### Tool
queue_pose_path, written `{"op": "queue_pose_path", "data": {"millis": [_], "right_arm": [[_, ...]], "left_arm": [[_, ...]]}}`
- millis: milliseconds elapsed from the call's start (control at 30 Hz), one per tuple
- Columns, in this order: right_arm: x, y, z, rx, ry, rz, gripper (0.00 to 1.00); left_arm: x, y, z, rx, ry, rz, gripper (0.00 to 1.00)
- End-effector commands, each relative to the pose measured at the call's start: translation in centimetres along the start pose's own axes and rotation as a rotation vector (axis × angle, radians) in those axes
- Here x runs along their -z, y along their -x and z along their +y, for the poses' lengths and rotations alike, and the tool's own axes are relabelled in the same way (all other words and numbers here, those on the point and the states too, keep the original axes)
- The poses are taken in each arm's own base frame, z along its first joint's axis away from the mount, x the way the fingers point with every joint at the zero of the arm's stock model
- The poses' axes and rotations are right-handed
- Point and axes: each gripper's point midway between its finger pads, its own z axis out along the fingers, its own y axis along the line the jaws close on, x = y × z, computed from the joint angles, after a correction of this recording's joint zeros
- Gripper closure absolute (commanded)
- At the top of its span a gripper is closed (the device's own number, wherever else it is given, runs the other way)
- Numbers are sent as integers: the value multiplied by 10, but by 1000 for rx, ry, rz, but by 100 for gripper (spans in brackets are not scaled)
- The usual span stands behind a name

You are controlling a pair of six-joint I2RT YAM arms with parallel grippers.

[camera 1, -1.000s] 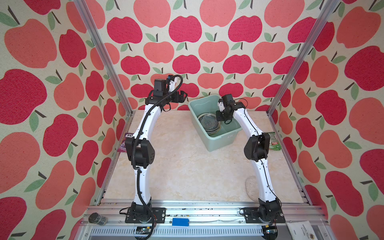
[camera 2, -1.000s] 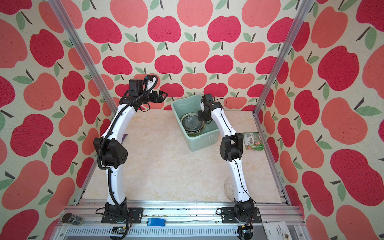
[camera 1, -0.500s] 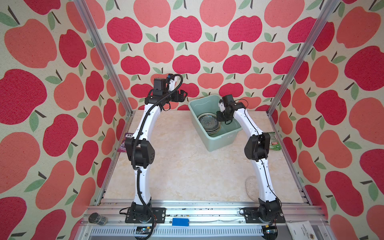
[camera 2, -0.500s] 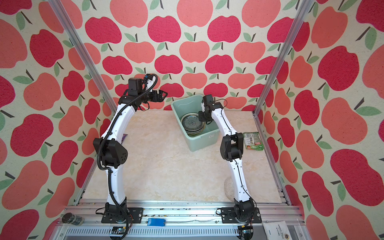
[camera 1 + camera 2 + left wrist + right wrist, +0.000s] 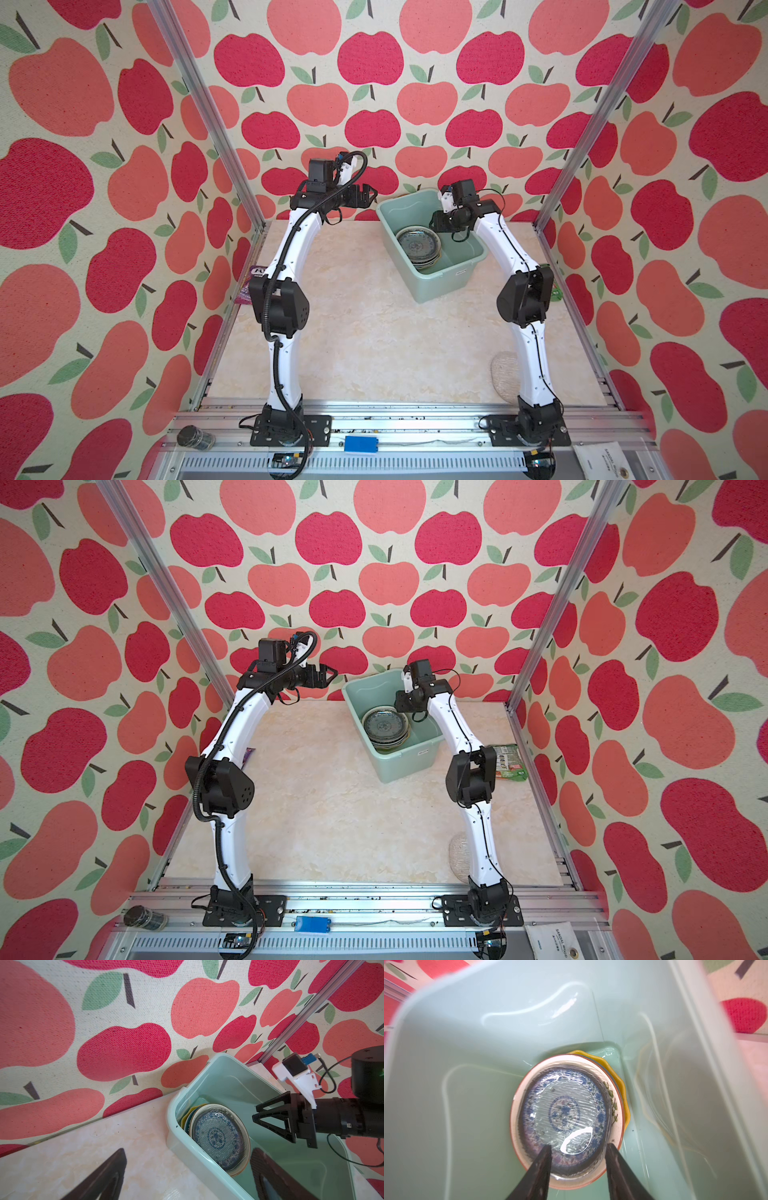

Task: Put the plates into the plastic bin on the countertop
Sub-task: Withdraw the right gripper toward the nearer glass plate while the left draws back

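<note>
The pale green plastic bin (image 5: 440, 284) (image 5: 405, 766) stands at the back of the cream countertop (image 5: 374, 340). Inside it is a stack of plates (image 5: 417, 247) (image 5: 384, 727) (image 5: 218, 1136) (image 5: 564, 1113): clear glass over a blue-patterned one, cream and yellow scalloped rims below. My right gripper (image 5: 434, 222) (image 5: 398, 704) (image 5: 579, 1146) hangs open just above the stack's edge, holding nothing. My left gripper (image 5: 372, 195) (image 5: 332, 674) (image 5: 188, 1153) is open and empty, raised beside the bin's left rim. Another clear textured plate (image 5: 503, 376) (image 5: 459, 856) lies near the right arm's base, partly hidden.
A green snack packet (image 5: 509, 762) lies by the right wall behind the right arm's elbow. A purple packet (image 5: 249, 282) sits at the left wall. Aluminium frame posts (image 5: 208, 112) stand at both back corners, and apple-patterned walls close in three sides.
The right gripper's jaws have spread apart above the stack in the bin. The right arm has risen a little; the left arm has not shifted noticeably.
</note>
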Motion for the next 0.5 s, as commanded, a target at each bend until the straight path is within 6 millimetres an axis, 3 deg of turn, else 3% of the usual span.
{"op": "queue_pose_path", "data": {"millis": [0,267,467], "right_arm": [[59,25,21,43,59,-93,54],[127,-32,16,50,4,23,54],[167,-97,-6,-77,-109,159,54]], "left_arm": [[24,7,-46,-95,-66,5,5],[38,-36,-112,-179,-140,83,4],[58,-59,-134,-183,-151,52,4]]}}
